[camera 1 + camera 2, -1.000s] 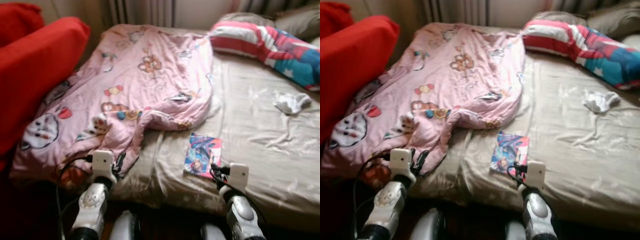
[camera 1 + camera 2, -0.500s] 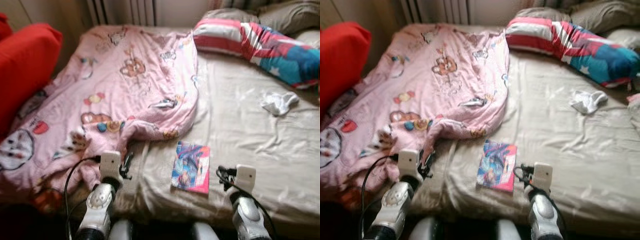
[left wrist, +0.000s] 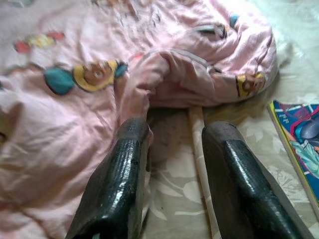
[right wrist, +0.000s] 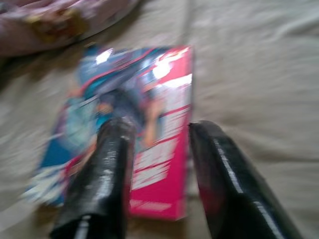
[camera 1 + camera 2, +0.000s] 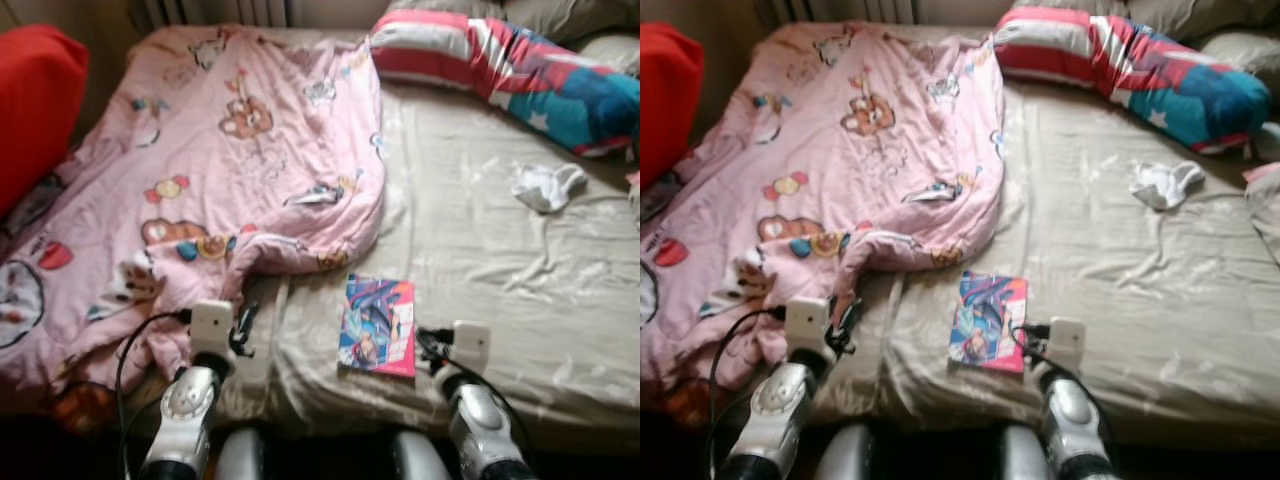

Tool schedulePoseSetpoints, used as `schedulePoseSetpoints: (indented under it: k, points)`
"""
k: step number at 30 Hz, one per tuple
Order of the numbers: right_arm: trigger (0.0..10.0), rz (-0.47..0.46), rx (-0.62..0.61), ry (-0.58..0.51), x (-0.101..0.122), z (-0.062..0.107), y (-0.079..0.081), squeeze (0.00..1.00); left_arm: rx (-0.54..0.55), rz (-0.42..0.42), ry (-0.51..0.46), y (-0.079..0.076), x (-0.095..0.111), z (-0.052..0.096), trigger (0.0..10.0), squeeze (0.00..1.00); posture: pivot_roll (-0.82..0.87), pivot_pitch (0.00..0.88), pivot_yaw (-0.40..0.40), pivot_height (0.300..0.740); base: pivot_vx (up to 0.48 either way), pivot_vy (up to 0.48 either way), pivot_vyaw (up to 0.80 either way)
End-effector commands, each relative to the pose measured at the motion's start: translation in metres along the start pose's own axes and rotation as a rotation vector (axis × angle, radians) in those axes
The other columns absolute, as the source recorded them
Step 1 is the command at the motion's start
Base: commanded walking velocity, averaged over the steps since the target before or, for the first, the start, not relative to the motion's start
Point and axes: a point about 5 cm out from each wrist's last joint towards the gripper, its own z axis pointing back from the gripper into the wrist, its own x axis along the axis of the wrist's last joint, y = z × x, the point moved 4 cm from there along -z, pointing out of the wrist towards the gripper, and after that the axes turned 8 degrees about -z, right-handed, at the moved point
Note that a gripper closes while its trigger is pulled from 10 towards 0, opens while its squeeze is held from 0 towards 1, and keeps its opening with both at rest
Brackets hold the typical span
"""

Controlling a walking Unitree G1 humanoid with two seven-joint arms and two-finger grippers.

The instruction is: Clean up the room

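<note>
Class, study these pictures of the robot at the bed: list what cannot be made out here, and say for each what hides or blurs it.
- Book: cover print unreadable; right wrist view is motion-blurred, head views too small.
- White cloth on the sheet: crumpled and small, so its kind is unclear.
- Pink blanket: hides whatever lies beneath it.
- Red cushion: cut off by the left eye view's edge.
- Right gripper: its wrist camera housing covers the fingers in head views.

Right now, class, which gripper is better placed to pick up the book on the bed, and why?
The right gripper: it is open and aimed at the book, close to its edge. The left gripper, also open, points at the pink blanket instead.
</note>
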Motion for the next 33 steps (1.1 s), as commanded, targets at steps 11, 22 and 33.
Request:
schedulePoseSetpoints:
  k: [11,22,33]
  points:
    - [10.0,-0.052,-0.08,0.005,-0.001,-0.001,-0.008,1.0,0.006,-0.01,-0.002,0.009,0.004,0.02,10.0,0.0,0.02,0.278,0.049,0.634,0.0,0.0,0.0]
    - [10.0,-0.156,-0.08,0.066,-0.017,0.005,-0.014,0.0,0.004,-0.038,0.036,0.017,0.004,0.046,10.0,0.0,0.08,0.349,0.083,0.634,0.0,0.0,0.0]
    - [10.0,-0.285,-0.117,-0.001,-0.007,0.006,-0.027,0.0,0.0,-0.052,0.062,0.021,0.007,0.058,10.0,0.0,0.1,0.391,0.103,0.634,0.0,0.0,0.0]
